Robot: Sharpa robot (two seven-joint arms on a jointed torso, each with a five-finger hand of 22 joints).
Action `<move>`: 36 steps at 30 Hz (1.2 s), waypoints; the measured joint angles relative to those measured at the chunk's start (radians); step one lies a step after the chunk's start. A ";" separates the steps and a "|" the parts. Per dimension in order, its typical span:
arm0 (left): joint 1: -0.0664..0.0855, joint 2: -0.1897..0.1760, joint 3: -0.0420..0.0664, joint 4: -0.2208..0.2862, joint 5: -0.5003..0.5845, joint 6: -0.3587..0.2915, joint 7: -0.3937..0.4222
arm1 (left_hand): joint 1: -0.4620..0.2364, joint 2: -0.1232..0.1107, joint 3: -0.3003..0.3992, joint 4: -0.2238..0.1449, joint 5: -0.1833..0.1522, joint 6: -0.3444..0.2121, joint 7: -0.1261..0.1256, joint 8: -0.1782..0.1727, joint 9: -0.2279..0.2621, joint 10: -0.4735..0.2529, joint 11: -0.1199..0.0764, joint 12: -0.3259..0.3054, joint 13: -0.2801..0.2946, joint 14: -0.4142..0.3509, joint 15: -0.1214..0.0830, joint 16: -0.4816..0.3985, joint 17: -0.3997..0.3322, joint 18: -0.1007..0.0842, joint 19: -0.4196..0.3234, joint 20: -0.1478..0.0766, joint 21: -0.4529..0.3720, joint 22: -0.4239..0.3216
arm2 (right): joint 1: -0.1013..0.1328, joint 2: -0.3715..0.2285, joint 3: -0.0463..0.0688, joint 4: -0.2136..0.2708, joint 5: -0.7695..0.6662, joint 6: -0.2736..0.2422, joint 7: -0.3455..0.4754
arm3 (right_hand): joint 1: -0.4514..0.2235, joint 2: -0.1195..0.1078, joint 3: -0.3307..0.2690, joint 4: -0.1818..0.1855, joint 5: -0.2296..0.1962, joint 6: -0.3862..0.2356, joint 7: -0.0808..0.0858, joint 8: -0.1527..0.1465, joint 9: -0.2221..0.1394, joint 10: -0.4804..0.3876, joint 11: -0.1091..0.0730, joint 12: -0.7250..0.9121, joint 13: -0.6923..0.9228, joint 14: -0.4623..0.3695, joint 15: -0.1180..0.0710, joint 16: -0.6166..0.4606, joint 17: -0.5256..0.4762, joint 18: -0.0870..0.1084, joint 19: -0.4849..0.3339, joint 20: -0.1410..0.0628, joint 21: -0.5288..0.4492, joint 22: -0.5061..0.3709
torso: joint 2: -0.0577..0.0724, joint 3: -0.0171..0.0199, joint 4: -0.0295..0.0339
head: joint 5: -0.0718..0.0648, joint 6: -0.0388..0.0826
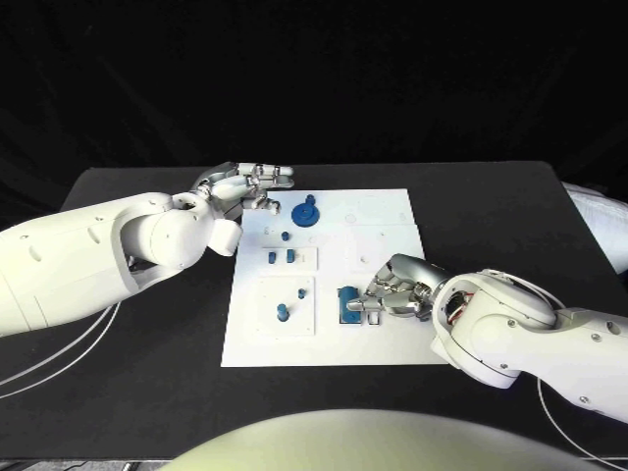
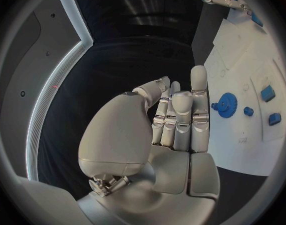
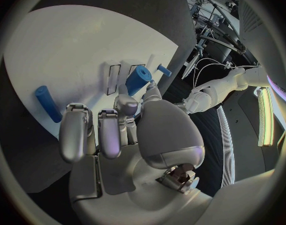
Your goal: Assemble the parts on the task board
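The white task board point(image 1: 385, 211) lies mid-table. My right hand point(image 1: 399, 289) hovers over its near right part beside an upright blue cylinder point(image 1: 349, 304) without holding it; the right wrist view shows this cylinder point(image 3: 138, 81) beyond the fingertips point(image 3: 126, 104). A blue peg point(image 3: 48, 104) lies flat on the board beside that hand. My left hand point(image 1: 243, 186) hovers at the board's far left corner with its fingers point(image 2: 180, 115) stretched out, holding nothing. A blue gear point(image 1: 308, 213) point(image 2: 227, 105) stands just beyond it.
Small blue parts sit in the board's left recesses: a pair point(image 1: 281, 257), one point(image 1: 303, 292) and another point(image 1: 284, 312). A tiny piece point(image 1: 287, 235) lies near the gear. Black table point(image 1: 144, 392) surrounds the board, with cables point(image 1: 60, 358) at the left.
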 measured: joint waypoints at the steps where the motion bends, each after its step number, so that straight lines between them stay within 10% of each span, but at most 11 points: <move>1: 0.000 0.000 0.000 0.000 0.000 0.000 0.000 | 0.000 0.000 0.000 0.000 0.000 0.000 0.000 0.000 0.000 0.000 0.000 0.000 0.000 0.000 0.000 0.000 0.000 0.000 0.000 0.000 0.000 0.000 | 0.000 0.000 0.000 0.001 -0.004 0.001 0.000 | 0.035 0.000 0.008 -0.020 0.000 0.000 0.000 0.000 0.003 0.000 0.000 -0.006 0.000 0.000 0.000 0.000 0.000 0.000 0.000 0.000 0.000 0.000 | 0.000 0.0000 0.0002 | 0.000 0.000; 8: 0.000 0.000 0.000 0.000 0.000 0.001 -0.001 | 0.000 0.000 0.000 0.000 0.000 0.000 0.000 0.000 0.000 0.000 0.000 0.000 0.000 0.000 0.000 0.000 0.000 0.000 0.000 0.000 0.000 0.000 | 0.000 0.012 0.000 -0.003 -0.043 0.013 0.000 | 0.147 0.015 0.048 -0.086 -0.031 0.000 0.000 0.000 0.014 0.000 0.000 -0.029 -0.012 0.004 -0.004 0.000 0.000 0.000 0.000 0.000 0.000 0.008 | 0.000 -0.0006 0.0008 | -0.002 -0.001; 19: 0.000 -0.003 0.000 0.001 0.000 0.002 -0.002 | 0.000 0.000 0.000 0.000 0.000 0.000 0.000 0.000 0.000 0.000 0.000 0.000 0.000 0.000 0.000 0.000 0.000 0.000 0.000 0.000 0.000 0.000 | -0.005 0.012 -0.002 -0.005 -0.094 0.017 -0.001 | 0.149 0.030 0.053 -0.088 -0.025 0.000 0.000 -0.004 0.019 0.000 0.000 -0.040 -0.021 0.004 -0.004 0.000 0.000 0.000 0.000 0.000 0.000 0.009 | 0.000 -0.0013 0.0009 | -0.004 -0.003; 36: 0.000 -0.009 0.000 0.004 0.000 0.002 -0.002 | 0.000 0.000 0.000 0.000 0.000 0.000 0.000 0.000 0.000 0.000 0.000 0.000 0.000 0.002 0.002 0.000 0.000 0.000 0.000 0.000 0.000 0.000 | 0.041 -0.203 0.008 0.079 -0.093 -0.038 0.031 | 0.131 0.022 0.051 -0.067 0.039 -0.028 0.017 -0.037 0.016 -0.011 0.010 -0.060 -0.021 0.004 -0.004 0.004 0.000 0.000 -0.007 0.000 -0.013 -0.010 | -0.003 -0.0017 -0.0053 | -0.023 0.005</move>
